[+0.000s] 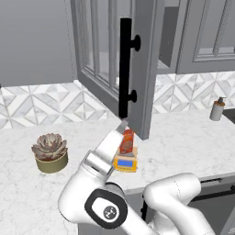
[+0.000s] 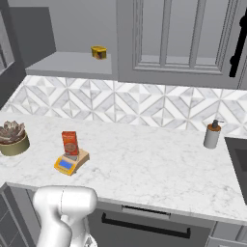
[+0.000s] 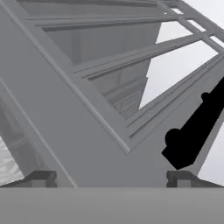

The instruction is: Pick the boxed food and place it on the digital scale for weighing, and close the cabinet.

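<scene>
Right base view: boxed food (image 2: 70, 143) stands upright on the digital scale (image 2: 71, 161), on the marble counter (image 2: 159, 169).
Cabinet (image 1: 147, 69) door hangs open over the counter; gripper (image 3: 111, 179) sits close against the door panel, jaws spread wide and empty; black bar handle (image 1: 125, 66) lies just beside it; a succulent pot (image 1: 50, 153) stands left of the scale.

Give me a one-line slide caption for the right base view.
Boxed food stands upright on the digital scale on the marble counter, a succulent pot to its left.
</scene>
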Controlling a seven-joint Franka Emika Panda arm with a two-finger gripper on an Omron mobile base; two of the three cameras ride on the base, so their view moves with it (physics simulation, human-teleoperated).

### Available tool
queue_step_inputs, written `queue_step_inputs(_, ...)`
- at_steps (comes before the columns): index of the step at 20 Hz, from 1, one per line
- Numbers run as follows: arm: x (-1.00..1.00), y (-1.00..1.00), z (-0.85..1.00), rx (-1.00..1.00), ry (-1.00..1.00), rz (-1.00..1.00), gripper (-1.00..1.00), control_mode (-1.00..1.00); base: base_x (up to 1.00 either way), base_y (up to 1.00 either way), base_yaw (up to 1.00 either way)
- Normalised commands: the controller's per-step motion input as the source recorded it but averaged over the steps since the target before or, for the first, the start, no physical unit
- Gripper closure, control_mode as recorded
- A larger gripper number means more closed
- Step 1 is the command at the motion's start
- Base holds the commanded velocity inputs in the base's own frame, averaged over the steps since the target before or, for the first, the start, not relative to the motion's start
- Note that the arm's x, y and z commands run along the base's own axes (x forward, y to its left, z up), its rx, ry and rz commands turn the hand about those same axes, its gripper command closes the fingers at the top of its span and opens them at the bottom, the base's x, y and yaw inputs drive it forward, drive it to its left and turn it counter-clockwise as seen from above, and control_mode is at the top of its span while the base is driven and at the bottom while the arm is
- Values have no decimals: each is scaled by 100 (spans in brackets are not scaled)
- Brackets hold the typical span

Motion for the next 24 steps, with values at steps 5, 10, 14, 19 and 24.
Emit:
queue_step_inputs(5,44,-100,25,12,10,-13,-100,-100,0,0,0)
queue_step_inputs(10,38,-100,63,12,21,-7,-100,-100,0,0,0)
queue_step_inputs(14,34,-100,43,13,25,0,-100,-100,0,0,0)
queue_step_inputs(19,50,-94,19,11,25,0,-100,-100,0,0,0)
queue_step_inputs(24,94,-43,-6,4,20,0,-100,-100,0,0,0)
